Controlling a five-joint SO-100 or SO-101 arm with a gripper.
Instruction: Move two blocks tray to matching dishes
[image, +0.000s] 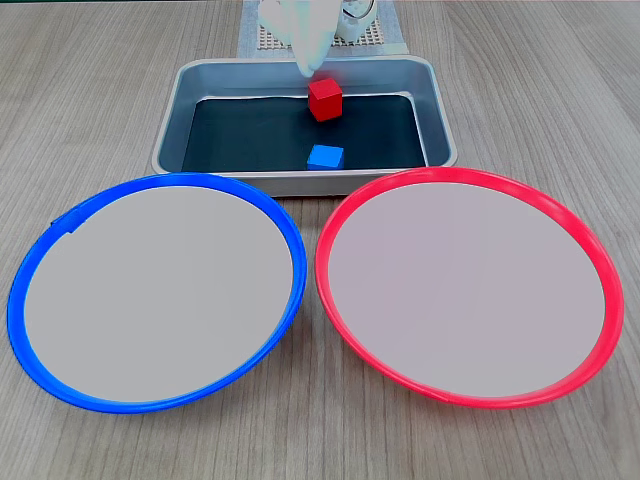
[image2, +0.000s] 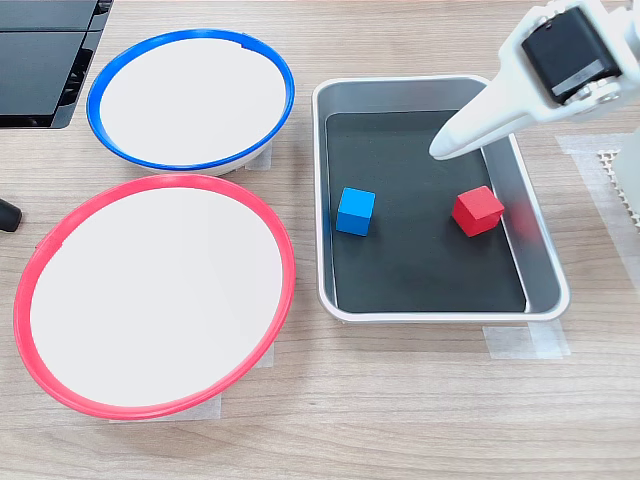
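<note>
Pincer (image2: 442, 150): white, reaching into the tray (image2: 540, 250) from its far right side in a fixed view, tip poised over the dark floor near the upper right area; in the other fixed view the tip (image: 308, 68) hangs at the tray's rear wall (image: 300, 72). Only one tapered white finger is clearly seen, but the pincer is closed. Nothing visibly held. Red block (image2: 477, 211) sits on the tray floor just below and slightly right of the tip in this view, apart from it; in the front-facing fixed view the red block (image: 325, 99) lies just below and right of the tip. Blue block (image2: 355, 211) rests on the tray floor further from the pincer, to the lower left of the tip, well apart from the red one; in the other view the blue block (image: 325, 157) is near the tray's front wall. Beside the tray, the blue-rimmed dish (image2: 190, 100) and the red-rimmed dish (image2: 155, 290) lie on the wooden table (image2: 400, 400), left of the pincer, side by side. Both pale centres hold no block. White mesh mat (image: 265, 40) lies behind the tray.
</note>
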